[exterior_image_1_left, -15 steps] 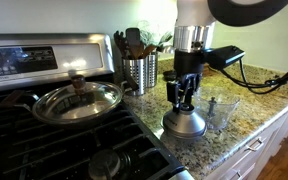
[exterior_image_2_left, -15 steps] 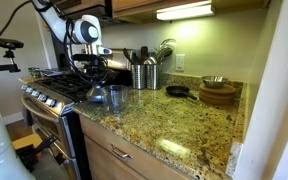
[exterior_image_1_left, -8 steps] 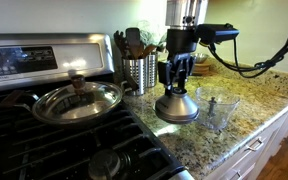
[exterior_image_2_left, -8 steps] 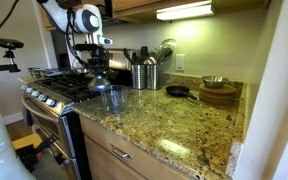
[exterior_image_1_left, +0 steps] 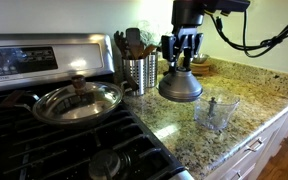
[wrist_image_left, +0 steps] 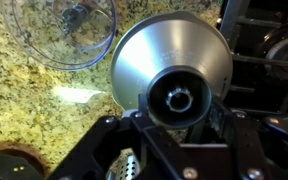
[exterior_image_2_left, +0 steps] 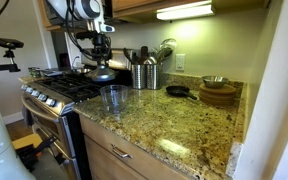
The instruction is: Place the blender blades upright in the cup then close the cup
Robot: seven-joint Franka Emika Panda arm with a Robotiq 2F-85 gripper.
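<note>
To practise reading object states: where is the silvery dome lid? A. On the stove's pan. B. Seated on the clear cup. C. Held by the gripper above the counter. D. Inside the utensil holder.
C: the gripper clamps the dome lid by its top, off the counter, apart from the clear cup.

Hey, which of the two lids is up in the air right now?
The silver dome lid, gripped at its top by the hand above the counter. The glass lid rests on the pan.
</note>
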